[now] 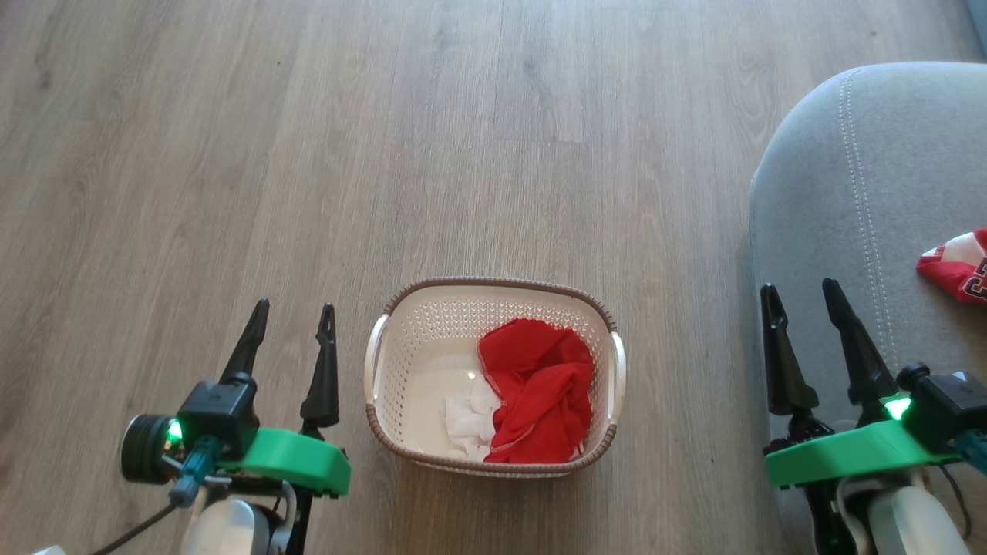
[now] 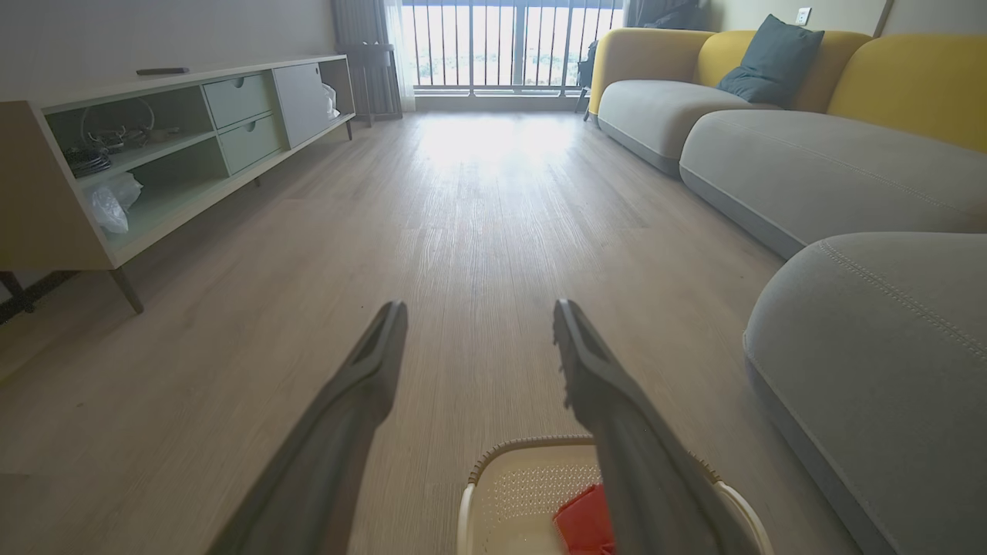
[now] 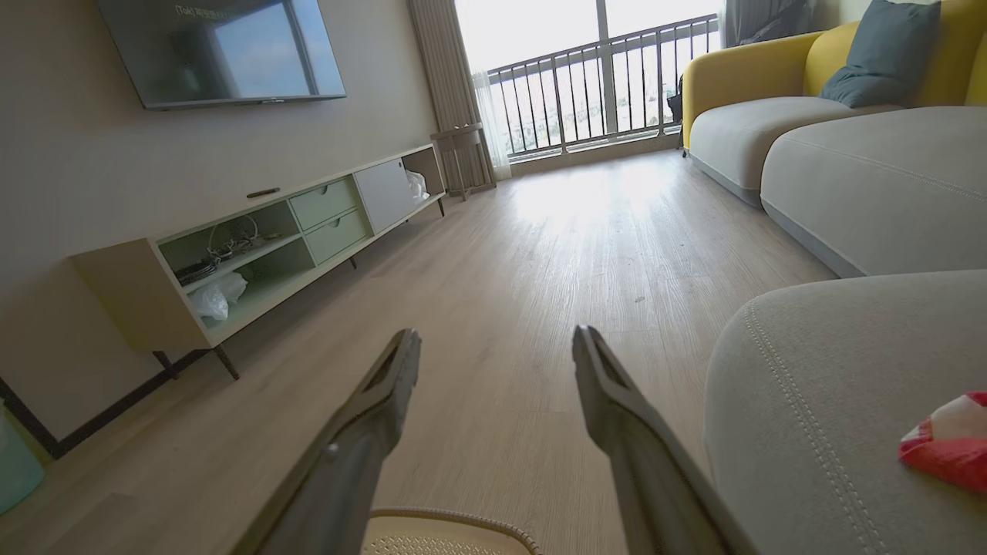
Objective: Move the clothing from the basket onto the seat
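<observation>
The cream basket (image 1: 405,339) with a brown woven rim stands on the wood floor, holding crumpled red clothing (image 1: 540,389) with white lining at its right half. Another red garment (image 1: 960,266) with lettering lies on the grey seat (image 1: 864,193) at the right edge. My left gripper (image 1: 293,314) hangs open just left of the basket, nothing between its fingers. My right gripper (image 1: 800,293) is open over the seat's front edge, right of the basket. In the left wrist view the basket (image 2: 501,493) and a bit of red clothing (image 2: 582,524) lie below the open left gripper (image 2: 478,312).
A low media cabinet (image 3: 254,254) runs along the left wall under a wall television (image 3: 224,50). Grey sofa cushions (image 2: 810,169) with yellow backs line the right side toward a balcony railing (image 2: 509,42). Bare wood floor (image 1: 385,154) stretches ahead of the basket.
</observation>
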`<state>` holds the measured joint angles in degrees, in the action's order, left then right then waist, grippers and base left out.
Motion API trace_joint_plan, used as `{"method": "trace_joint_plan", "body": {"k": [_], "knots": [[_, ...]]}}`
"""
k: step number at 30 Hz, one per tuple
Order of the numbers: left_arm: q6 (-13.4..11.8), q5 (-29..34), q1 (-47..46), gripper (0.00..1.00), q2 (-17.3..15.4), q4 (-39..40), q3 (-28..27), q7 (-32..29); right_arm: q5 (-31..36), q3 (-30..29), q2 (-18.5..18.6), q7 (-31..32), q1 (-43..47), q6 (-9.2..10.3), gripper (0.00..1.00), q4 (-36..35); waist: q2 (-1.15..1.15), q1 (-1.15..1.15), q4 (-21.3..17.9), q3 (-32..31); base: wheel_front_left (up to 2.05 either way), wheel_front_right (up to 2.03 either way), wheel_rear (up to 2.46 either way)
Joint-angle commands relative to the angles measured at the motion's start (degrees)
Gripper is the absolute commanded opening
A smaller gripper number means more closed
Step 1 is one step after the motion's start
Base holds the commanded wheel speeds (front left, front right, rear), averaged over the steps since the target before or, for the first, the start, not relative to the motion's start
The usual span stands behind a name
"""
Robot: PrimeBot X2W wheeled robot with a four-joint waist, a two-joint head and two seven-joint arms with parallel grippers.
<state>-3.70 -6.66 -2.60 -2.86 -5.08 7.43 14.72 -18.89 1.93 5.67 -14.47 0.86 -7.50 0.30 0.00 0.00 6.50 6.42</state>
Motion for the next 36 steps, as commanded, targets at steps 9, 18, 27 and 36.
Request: {"method": "trace_joint_plan", "body": {"k": [9,18,27,36], "knots": [[1.22,0.75,-1.33,1.0,-0.02,1.38,0.0,0.28,1.48,-0.06,-0.33,-0.52,-0.14,0.01,1.0,-0.83,0.0,0.0,-0.45,-0.57,0.0,0.0,0.0],[0.67,1.23,-1.0,1.0,-0.02,0.82,1.07,0.28,1.6,-0.36,-0.7,-0.52,0.27,0.01,1.0,0.24,0.0,0.0,-0.77,-1.22,0.0,0.0,0.0],[1.19,0.95,-1.6,1.0,-0.02,0.62,1.07,0.28,2.76,-1.63,-0.66,-0.52,-0.61,0.01,1.0,0.06,0.0,0.0,-1.7,0.9,0.0,0.0,0.0],[4.51,1.9,-5.71,1.0,-0.02,-2.72,0.64,0.28,6.93,-2.69,-1.63,-0.52,-2.63,0.01,1.0,-1.15,0.0,0.0,-4.49,11.03,0.0,0.0,0.0]]}}
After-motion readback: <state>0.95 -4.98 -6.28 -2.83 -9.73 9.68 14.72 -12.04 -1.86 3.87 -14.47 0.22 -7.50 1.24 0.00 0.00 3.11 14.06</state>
